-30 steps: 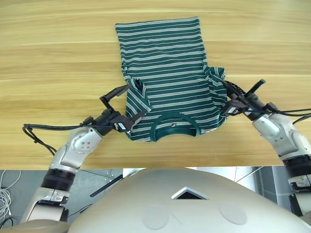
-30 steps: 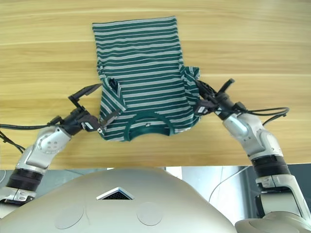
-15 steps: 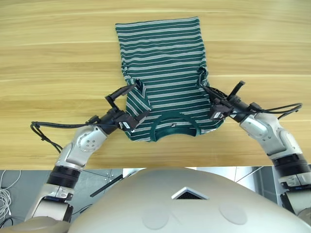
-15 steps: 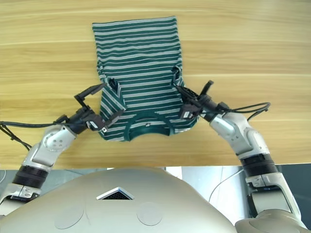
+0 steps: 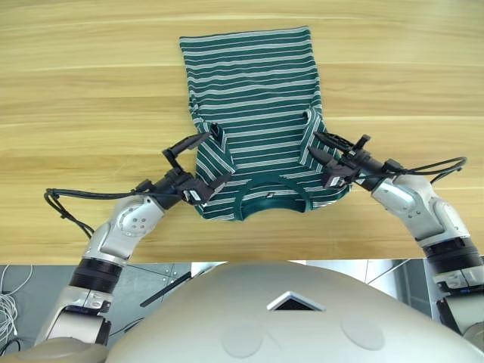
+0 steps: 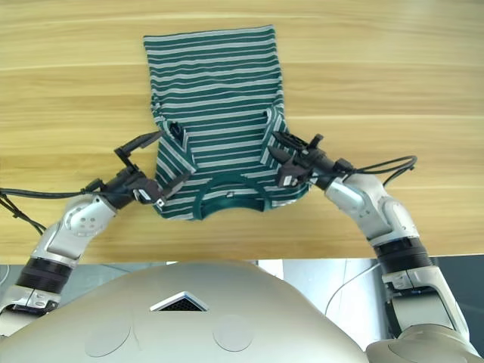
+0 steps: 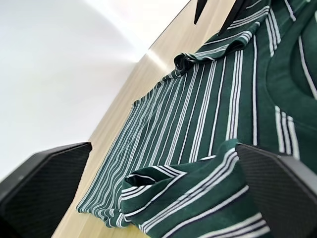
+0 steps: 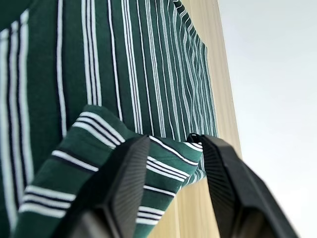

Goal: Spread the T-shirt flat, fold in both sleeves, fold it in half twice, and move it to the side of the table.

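Folding in the sleeves is my step here. The T-shirt (image 5: 257, 83) lies spread flat mid-counter (image 5: 91, 91), collar toward 6 o'clock, hem toward 12. Its left sleeve (image 7: 183, 198) is turned in over the body, and my left tool (image 5: 218, 155) hangs spread wide at the shirt's 9 o'clock edge. My right tool (image 5: 321, 147), at 3 o'clock, is opening to let go of the right sleeve (image 8: 163, 168), now folded in over the body. I judge 2 half-folds and the move aside remain.

2 head eyes look down over the table (image 5: 91, 91); 2 wrist cameras view the same T-shirt (image 7: 198, 114) closely.
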